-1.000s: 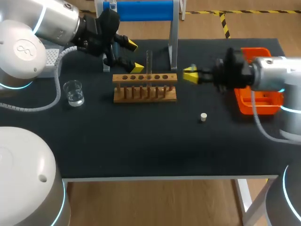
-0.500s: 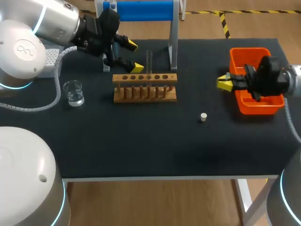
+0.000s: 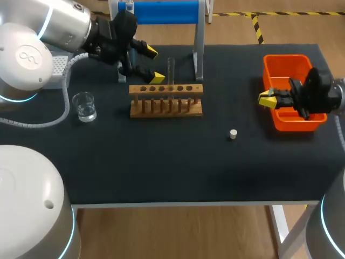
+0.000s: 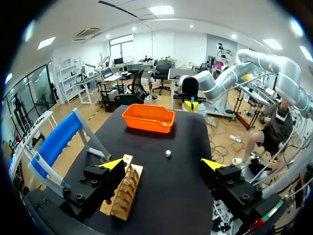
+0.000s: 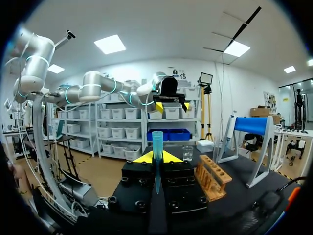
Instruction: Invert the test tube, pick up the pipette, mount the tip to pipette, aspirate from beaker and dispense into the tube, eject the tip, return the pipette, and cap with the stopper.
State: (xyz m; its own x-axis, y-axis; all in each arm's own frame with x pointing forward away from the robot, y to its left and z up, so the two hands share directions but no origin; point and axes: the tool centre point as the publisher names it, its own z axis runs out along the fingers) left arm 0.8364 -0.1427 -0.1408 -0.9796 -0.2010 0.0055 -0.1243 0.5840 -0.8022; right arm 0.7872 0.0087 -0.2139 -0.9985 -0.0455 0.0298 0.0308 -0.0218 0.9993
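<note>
Black worktop point(image 3: 161, 172). Right gripper point(image 3: 268, 99) clamped on blue tip point(image 5: 157, 147), seemingly; held just off orange bin's left edge. Left gripper point(image 3: 153, 65) apart.

The left arm point(image 3: 48, 24) comes in from the far left corner and ends in a black wrist. The left gripper point(image 3: 150, 64) points toward the middle, with its fingers spread wide apart. The right arm point(image 3: 337, 97) enters low from the right. The right gripper point(image 3: 268, 99) points leftward, its fingers pinched on a blue tip point(image 5: 157, 142).
</note>
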